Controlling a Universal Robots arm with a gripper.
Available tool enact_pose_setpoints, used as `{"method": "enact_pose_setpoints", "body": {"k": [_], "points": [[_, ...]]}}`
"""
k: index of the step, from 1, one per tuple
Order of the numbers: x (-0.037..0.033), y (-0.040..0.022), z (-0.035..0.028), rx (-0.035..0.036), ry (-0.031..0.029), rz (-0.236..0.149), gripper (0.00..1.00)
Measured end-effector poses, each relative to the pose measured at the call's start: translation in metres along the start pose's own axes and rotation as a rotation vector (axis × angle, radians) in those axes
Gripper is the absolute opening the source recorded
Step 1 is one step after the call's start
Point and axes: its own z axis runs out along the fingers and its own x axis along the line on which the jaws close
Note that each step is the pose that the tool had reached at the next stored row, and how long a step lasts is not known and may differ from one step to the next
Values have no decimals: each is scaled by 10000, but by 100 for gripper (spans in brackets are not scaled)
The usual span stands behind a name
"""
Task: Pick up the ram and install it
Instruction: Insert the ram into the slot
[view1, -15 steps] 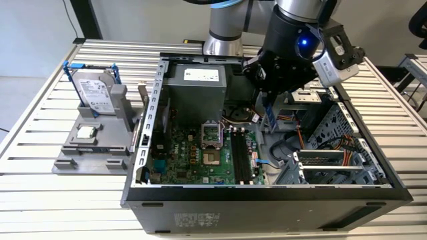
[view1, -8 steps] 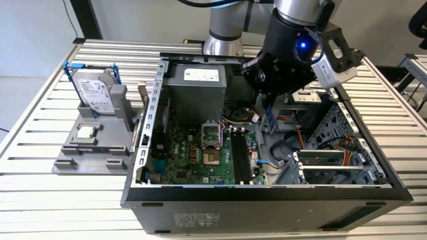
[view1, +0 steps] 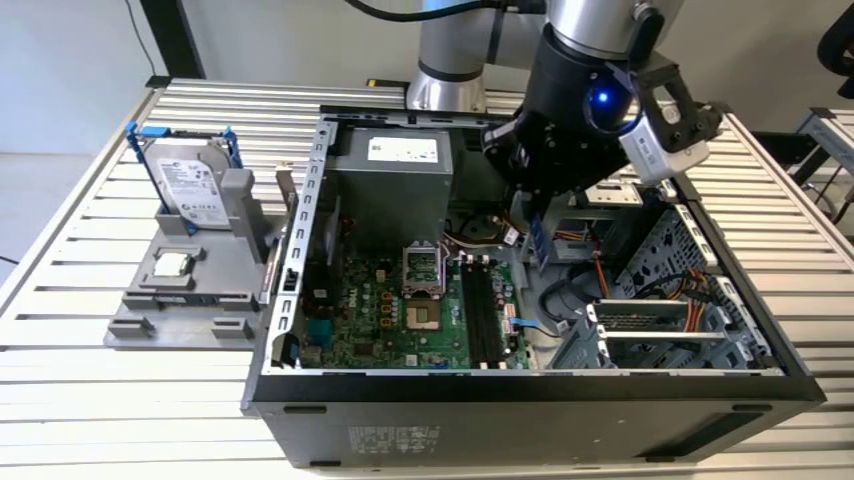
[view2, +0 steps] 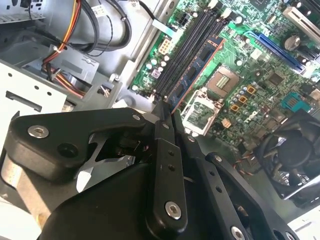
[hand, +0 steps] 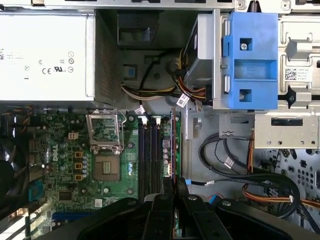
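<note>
The gripper (view2: 167, 111) is clamped on the middle of the ram (view2: 196, 67), holding the blue-green stick on edge above the motherboard (hand: 65, 165). The stick runs parallel to the black memory slots (hand: 149, 155) inside an open computer case (view1: 534, 385) on the slatted table (view1: 80, 290). A hard drive (view1: 187, 190) stands at the exterior view's left.

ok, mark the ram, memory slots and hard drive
ram (view2: 195, 70): second wrist view, blue face mid-length
memory slots (hand: 152, 155): first wrist view, black slot middle
hard drive (view1: 187, 190): exterior view, labelled face
</note>
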Motion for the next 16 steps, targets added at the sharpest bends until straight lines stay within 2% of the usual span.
{"method": "enact_pose_setpoints", "body": {"k": [11, 16], "points": [[-28, -2, 61, 5, -11, 247, 0], [-27, -2, 82, 12, -22, 476, 0]]}}
